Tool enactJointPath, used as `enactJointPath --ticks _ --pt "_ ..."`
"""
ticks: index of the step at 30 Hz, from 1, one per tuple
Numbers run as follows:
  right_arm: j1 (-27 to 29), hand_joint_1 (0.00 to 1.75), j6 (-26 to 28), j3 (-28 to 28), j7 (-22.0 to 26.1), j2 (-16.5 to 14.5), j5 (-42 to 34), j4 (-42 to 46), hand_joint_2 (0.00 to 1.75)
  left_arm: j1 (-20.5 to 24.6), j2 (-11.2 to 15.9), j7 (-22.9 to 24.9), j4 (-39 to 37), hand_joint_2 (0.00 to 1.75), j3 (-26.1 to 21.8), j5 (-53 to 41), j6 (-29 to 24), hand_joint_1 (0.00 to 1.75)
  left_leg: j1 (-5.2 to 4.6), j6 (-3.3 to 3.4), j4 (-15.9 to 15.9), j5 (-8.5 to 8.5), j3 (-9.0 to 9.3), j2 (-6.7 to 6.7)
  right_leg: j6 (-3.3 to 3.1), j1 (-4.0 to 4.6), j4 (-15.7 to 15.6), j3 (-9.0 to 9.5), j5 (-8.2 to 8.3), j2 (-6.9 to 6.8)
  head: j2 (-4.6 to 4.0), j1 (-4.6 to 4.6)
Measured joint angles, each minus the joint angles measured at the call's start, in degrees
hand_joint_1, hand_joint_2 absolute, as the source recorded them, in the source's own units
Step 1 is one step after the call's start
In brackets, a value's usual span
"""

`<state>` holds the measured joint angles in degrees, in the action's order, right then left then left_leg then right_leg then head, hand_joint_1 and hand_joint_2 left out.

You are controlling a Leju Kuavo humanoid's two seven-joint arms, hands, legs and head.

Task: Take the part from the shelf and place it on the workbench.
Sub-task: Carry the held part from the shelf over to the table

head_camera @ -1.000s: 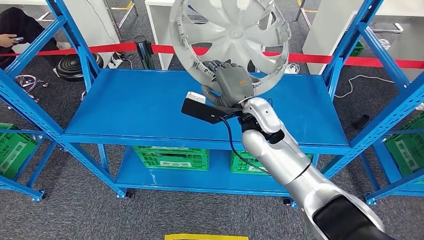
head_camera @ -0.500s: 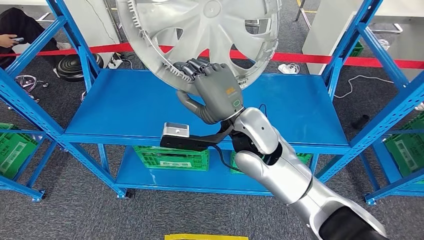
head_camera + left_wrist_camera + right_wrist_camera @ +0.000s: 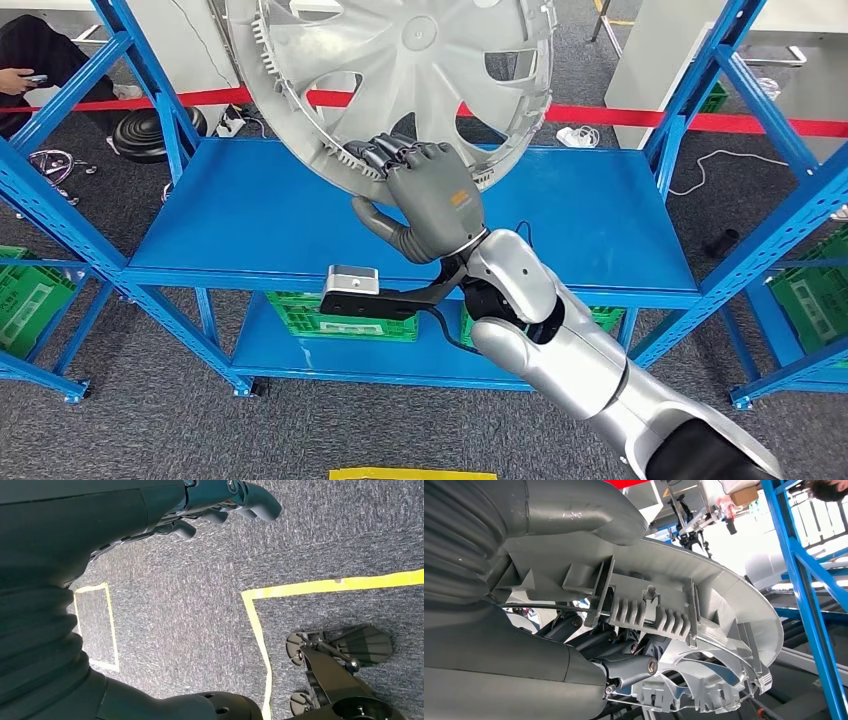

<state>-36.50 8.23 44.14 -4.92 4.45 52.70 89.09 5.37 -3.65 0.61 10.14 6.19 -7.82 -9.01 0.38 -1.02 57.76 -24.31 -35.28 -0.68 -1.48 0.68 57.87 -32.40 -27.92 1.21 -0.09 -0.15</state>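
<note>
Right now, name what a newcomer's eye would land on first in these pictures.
First the big silver wheel cover, held up above the blue shelf at the top middle of the head view, its ribbed inner side toward the camera. Next the right hand gripping its lower rim, the silver arm running down to the lower right. Behind runs a red barrier tape.

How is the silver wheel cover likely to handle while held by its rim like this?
The wheel cover looks like thin moulded plastic with cut-out spokes, so probably light but slightly flexible. The right robot hand grips only one spot on the rim, so it may swing. Its small rim clips look breakable.
</note>
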Motion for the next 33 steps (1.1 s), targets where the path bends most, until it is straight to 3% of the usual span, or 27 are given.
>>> enactJointPath --ticks 8,15,20,22,24,26,27,28,29,31,33 --pt "0.9 1.75 0.6 1.2 -0.6 -0.3 0.7 0.6 1.75 -0.4 0.2 -0.5 0.0 1.75 -0.6 1.1 -0.5 0.0 0.0 0.0 0.0 0.0 -0.01 0.0 -0.01 0.02 0.0 0.01 -0.01 0.0 0.0 0.0" --pt "-0.2 1.75 -0.5 2.6 0.8 -2.5 0.4 0.0 1.75 -1.9 0.3 -1.9 0.0 1.75 -2.8 3.8 -1.0 0.0 -0.08 0.05 0.0 -0.07 -0.04 -0.03 0.03 -0.01 0.0 0.01 -0.01 -0.04 0.0 0.01" --pt "-2.3 1.75 -1.2 3.4 1.7 -4.6 -0.6 -1.5 1.75 -2.4 0.4 -2.1 0.0 1.75 -4.5 4.9 -1.4 0.0 -0.35 0.61 0.2 -0.19 -0.06 -0.04 0.51 -0.23 -0.1 0.1 0.03 -0.05 0.0 -0.02" --pt "-2.8 1.75 -1.2 3.6 1.9 -5.0 -0.7 -1.9 1.75 -2.5 0.2 -2.2 0.0 1.75 -4.8 5.2 -1.5 0.0 0.08 0.9 -0.5 0.4 0.18 0.1 0.86 -0.18 0.5 -0.08 -0.58 -0.15 0.0 0.05" --pt "-3.5 1.75 -1.2 3.9 2.1 -5.3 -0.8 -2.4 1.75 -2.4 0.1 -2.4 0.0 1.75 -5.1 5.4 -1.8 0.0 0.55 1.19 -1.1 0.84 0.28 0.39 1.41 -0.29 4.8 -1.8 -3.69 -0.33 0.0 0.3" --pt "-3.9 1.75 -1.1 4.0 2.3 -5.3 -0.9 -3.2 1.75 -2.4 0.1 -2.3 0.0 1.75 -5.2 5.4 -2.2 0.0 0.66 1.28 -1.0 0.94 0.05 0.59 2.09 -0.82 12.2 -4.85 -7.56 -0.42 0.0 0.45" --pt "-3.9 1.75 -1.0 4.1 2.3 -5.3 -1.0 -3.6 1.75 -2.4 0.1 -2.3 0.0 1.75 -5.3 5.4 -2.3 0.0 0.75 1.21 -0.8 0.96 -0.13 0.66 2.41 -1.16 14.9 -5.9 -8.43 -0.46 0.0 0.44" --pt "-3.8 1.75 -0.8 4.1 2.2 -5.3 -0.8 -3.9 1.75 -2.5 0.0 -2.3 0.0 1.75 -5.3 5.4 -2.4 0.0 0.91 1.07 -0.5 1.0 -0.39 0.69 2.73 -1.48 15.7 -6.07 -8.18 -0.53 0.0 0.45" --pt "-3.7 1.75 -0.5 4.1 2.0 -5.3 -0.5 -4.1 1.75 -2.5 0.0 -2.3 0.0 1.75 -5.3 5.3 -2.3 0.0 1.14 0.84 -0.2 1.05 -0.72 0.71 3.09 -1.8 14.2 -5.17 -6.93 -0.65 0.0 0.45" --pt "-3.4 1.75 0.0 4.2 1.1 -5.3 0.8 -4.3 1.75 -2.4 -0.1 -2.0 0.0 1.75 -5.3 4.4 -1.9 0.0 1.58 0.06 0.6 1.13 -1.54 0.63 3.78 -2.35 7.1 -1.25 -3.93 -1.0 0.0 0.49" --pt "-2.8 1.75 0.3 4.2 0.0 -5.2 2.1 -4.2 1.75 -2.3 0.0 -1.3 0.0 1.75 -5.2 3.2 -1.3 0.0 1.7 -0.83 1.3 1.25 -2.09 0.45 3.64 -2.35 2.9 1.03 -2.39 -0.96 0.0 0.54"
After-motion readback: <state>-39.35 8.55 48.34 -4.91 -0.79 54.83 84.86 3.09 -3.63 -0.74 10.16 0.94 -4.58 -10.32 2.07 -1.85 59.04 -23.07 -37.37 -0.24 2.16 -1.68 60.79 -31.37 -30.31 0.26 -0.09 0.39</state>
